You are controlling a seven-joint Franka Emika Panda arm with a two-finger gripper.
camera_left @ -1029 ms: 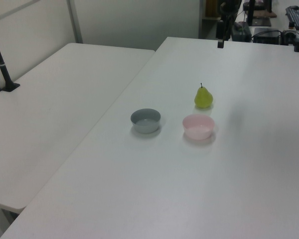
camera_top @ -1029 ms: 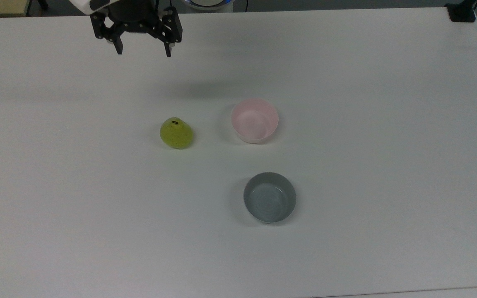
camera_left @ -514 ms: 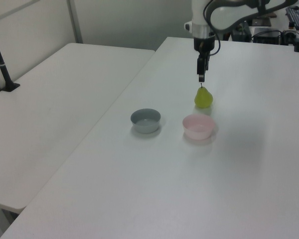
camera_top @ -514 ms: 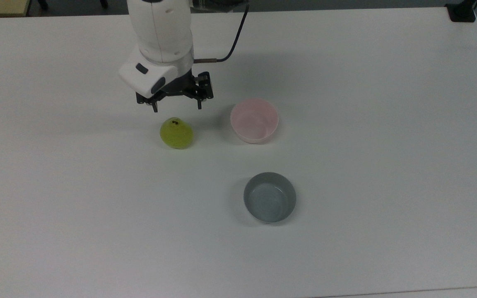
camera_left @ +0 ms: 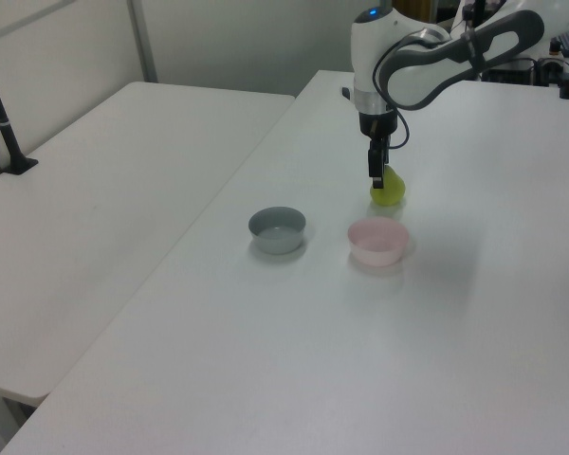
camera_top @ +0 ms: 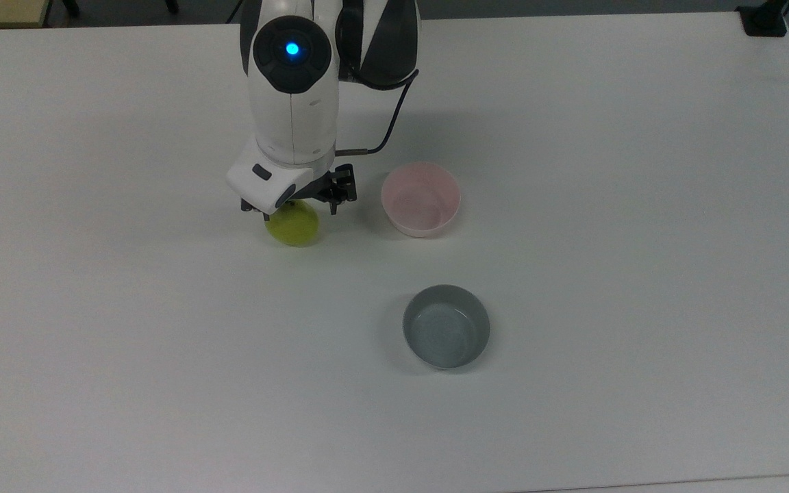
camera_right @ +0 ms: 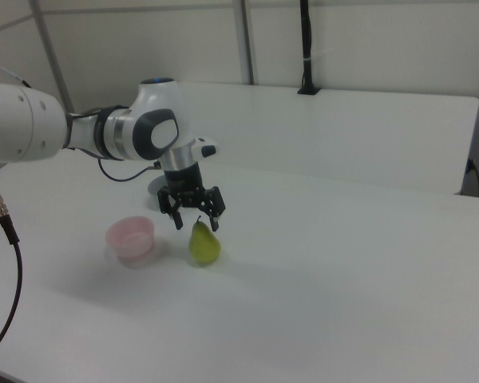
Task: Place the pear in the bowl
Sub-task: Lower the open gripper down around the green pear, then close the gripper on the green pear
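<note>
A: Change since a second back?
B: Down from the far edge of the white table (camera_top: 641, 205) to right over the small yellow-green pear (camera_top: 293, 227). Black two-finger gripper (camera_right: 195, 217) now straddling the pear's upper part, fingers spread wide, one either side of the stem in the right view. No contact visible yet.

A: Pear moved?
B: No. Same spot, upright on the table, just to the top view's left of the pale pink round bowl (camera_top: 421, 199), a clear gap between them. Top half hidden under the wrist in the top view; lower body showing.

A: Meaning for the task?
B: Approach over, grasp not yet made. Probably a little more descent, then closing on the neck or body. Rounded and smooth, so likely to slip or tip if pinched too high.

A: Containers?
B: Two. Pink bowl empty, rim up. Grey-blue round bowl (camera_top: 446, 326) nearer in the top view, also empty, well apart from the pear. In the left view grey-blue at left (camera_left: 277, 230), pink at right (camera_left: 378, 241), pear (camera_left: 390, 190) just beyond the pink one.

A: Carry distance?
B: Short hop to the top view's right once lifted.
</note>
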